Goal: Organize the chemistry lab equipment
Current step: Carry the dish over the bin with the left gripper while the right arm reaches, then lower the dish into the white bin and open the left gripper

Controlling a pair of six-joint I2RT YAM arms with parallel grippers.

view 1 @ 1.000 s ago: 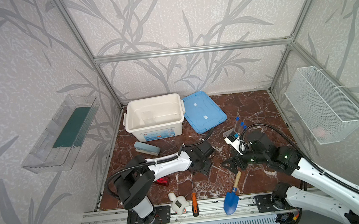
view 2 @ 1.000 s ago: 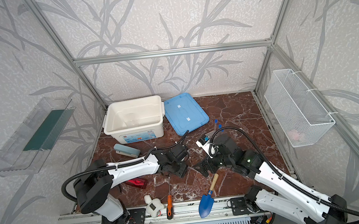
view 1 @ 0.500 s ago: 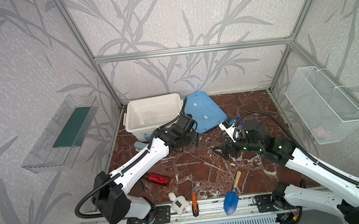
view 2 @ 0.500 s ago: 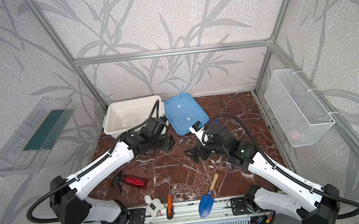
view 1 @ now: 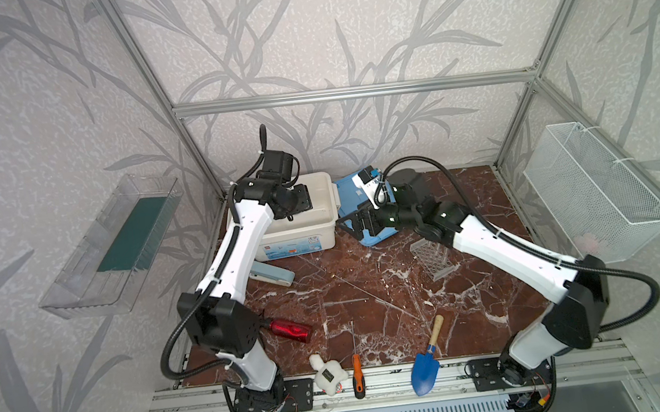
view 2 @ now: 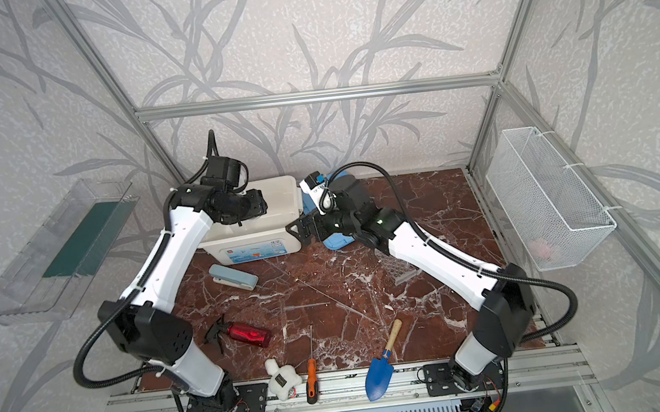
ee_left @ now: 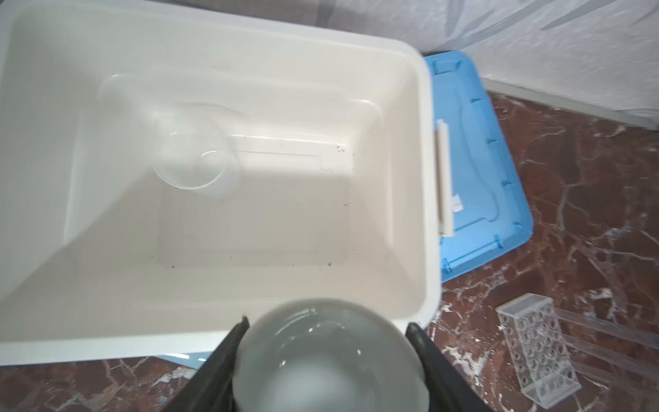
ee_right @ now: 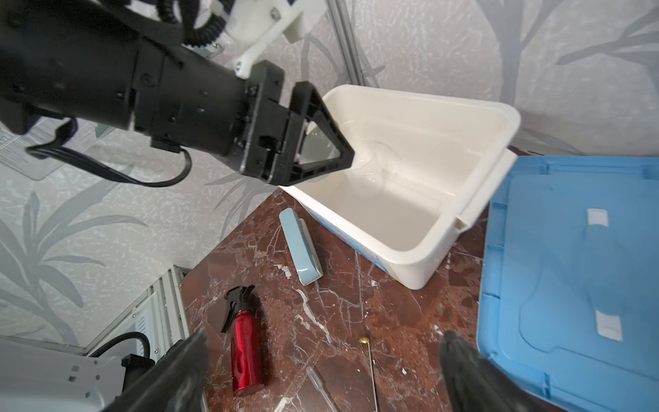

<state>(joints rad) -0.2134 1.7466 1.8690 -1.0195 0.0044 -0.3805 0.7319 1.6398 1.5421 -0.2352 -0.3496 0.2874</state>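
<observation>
My left gripper (ee_left: 326, 323) is shut on the small white round dish (ee_left: 330, 356), held above the near rim of the white bin (ee_left: 426, 178). In both top views this gripper (view 1: 300, 199) (view 2: 255, 206) hangs over the bin. A clear measuring beaker (ee_left: 192, 160) lies inside the bin. The clear grid rack (view 1: 434, 258) (ee_left: 538, 351) stands on the marble floor, partly under my right arm. Thin clear rods (view 1: 371, 294) lie mid-floor. My right gripper (view 1: 357, 223) (ee_right: 322, 342) is open and empty, above the floor between bin and lid.
A blue lid (view 1: 381, 235) lies right of the bin. On the floor are a grey-blue stapler (view 1: 270, 274), a red spray bottle (view 1: 291, 330), a white plush toy (view 1: 329, 376), an orange-handled screwdriver (view 1: 357, 373) and a blue trowel (view 1: 426, 366). A wire basket (view 1: 594, 191) hangs on the right wall.
Both arms swung from the front middle of the floor toward the back. The left gripper rose with the dish to above the bin; the right gripper moved up beside the blue lid.
</observation>
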